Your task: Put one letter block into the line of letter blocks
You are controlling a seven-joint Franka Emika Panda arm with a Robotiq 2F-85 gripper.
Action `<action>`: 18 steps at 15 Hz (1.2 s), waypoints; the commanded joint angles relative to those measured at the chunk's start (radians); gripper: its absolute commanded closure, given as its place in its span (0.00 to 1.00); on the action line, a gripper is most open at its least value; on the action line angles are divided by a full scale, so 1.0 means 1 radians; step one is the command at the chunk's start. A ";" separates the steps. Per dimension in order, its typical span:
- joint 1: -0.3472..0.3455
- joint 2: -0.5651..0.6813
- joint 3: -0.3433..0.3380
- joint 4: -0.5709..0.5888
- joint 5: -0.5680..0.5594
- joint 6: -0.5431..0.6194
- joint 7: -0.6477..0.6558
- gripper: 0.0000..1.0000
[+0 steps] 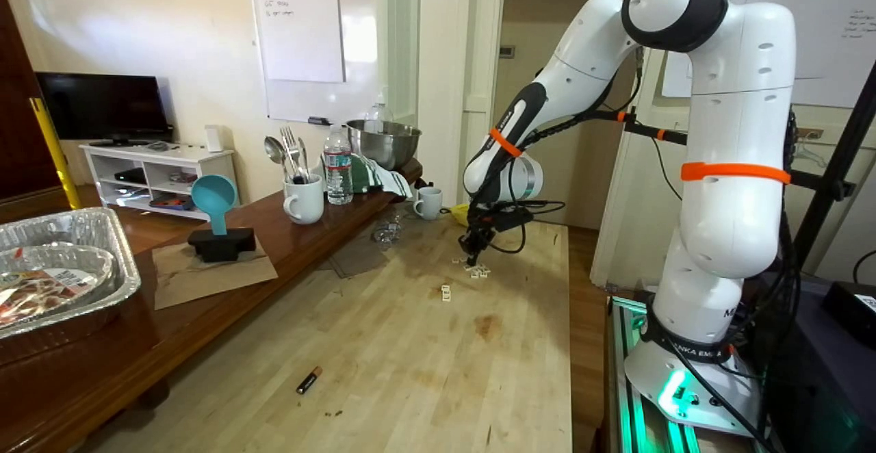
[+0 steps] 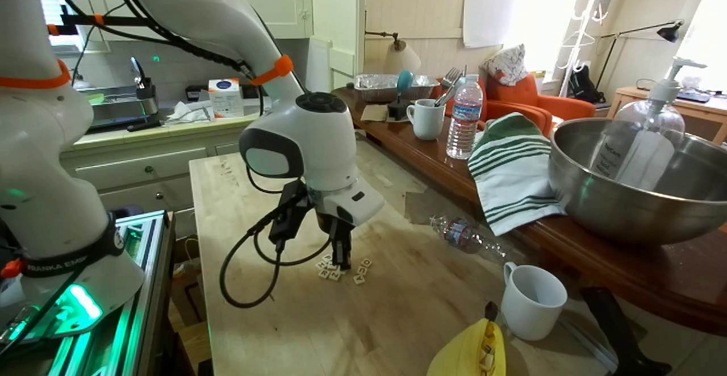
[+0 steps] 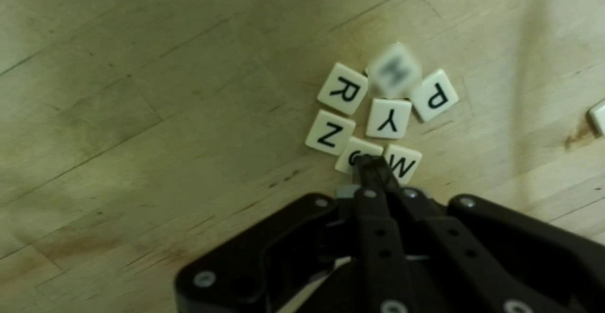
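Clearly, the black two-fingered gripper is pressed together, nothing seen in its grip, pointing down at a partly covered cream square tile; whether it touches I cannot tell. Closed that slim, it is probably meant to nudge, since the loose cluster of lettered tiles around it leaves little room for spread fingers. Apart from the hand, below and left of it in an exterior view, lies the short line of cream letter blocks, perhaps kept separate so another can join. Its long axis runs roughly lengthwise along the pale wooden tabletop. Single tiles, being square, have none; near the hand their letters face differing ways.
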 commanded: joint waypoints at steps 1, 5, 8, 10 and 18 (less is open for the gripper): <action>-0.015 0.040 0.021 0.016 0.041 0.054 -0.057 1.00; -0.013 0.062 0.047 0.026 0.028 0.061 -0.141 1.00; 0.001 0.077 0.039 0.026 -0.040 0.054 -0.194 1.00; 0.010 0.083 0.024 0.024 -0.100 0.052 -0.222 1.00; -0.018 0.062 0.036 0.014 -0.413 0.037 -0.241 1.00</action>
